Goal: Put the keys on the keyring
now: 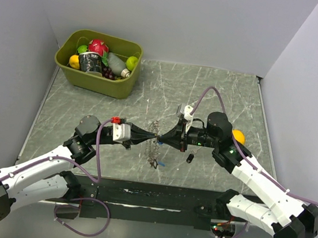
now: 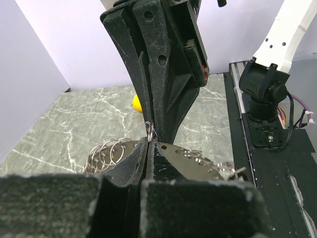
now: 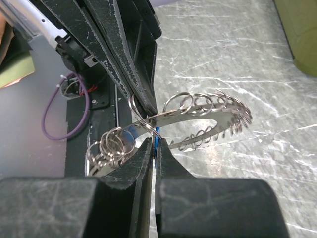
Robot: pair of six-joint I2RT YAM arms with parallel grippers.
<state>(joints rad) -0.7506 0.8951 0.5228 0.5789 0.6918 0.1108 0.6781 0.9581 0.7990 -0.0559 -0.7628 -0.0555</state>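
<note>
Worktop clearance: middle obstructed, far edge passable.
The left end effector, clamped on a metal ring plate, meets the right end effector, pinching a blue key, tip to tip mid-worktop; a black key lies near. A green bin fills the far-left corner; an orange ball sits beside the right arm. Open ground runs from bin to far-right corner.
</note>
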